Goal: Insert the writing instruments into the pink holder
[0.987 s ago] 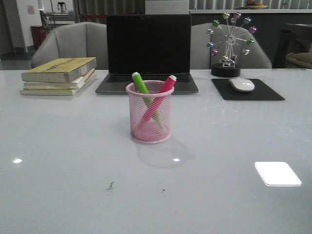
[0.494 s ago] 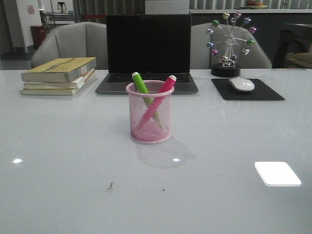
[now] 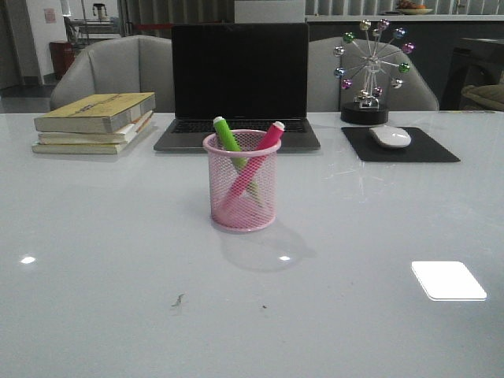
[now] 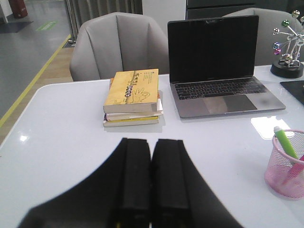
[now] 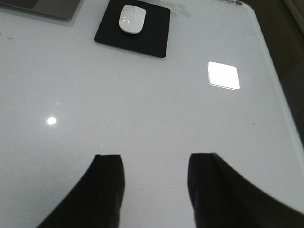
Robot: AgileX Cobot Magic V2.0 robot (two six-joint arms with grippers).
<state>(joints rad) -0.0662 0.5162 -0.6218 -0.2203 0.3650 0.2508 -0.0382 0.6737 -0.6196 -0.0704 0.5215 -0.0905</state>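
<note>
Nothing is changing over the last second: green marker (image 3: 229,139) and pink marker (image 3: 266,144) are sitting crossed in the holder (image 3: 242,183), so you are looking at a finished task. Left gripper (image 4: 151,178) is pressing its fingers together, well clear of the holder; right gripper (image 5: 154,190) is holding its fingers apart over bare table (image 5: 142,109).

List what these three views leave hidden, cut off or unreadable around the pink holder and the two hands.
- Pink holder: cut by the left wrist view's edge; the pink marker barely shows there.
- Marker tips: front view, blurred behind the mesh where the green marker crosses it.
- Book cover text: too small.
- Left hand and right hand: all but the fingers cut off by the frame; neither shows in the front view.
- Holder: absent from the right wrist view.
</note>
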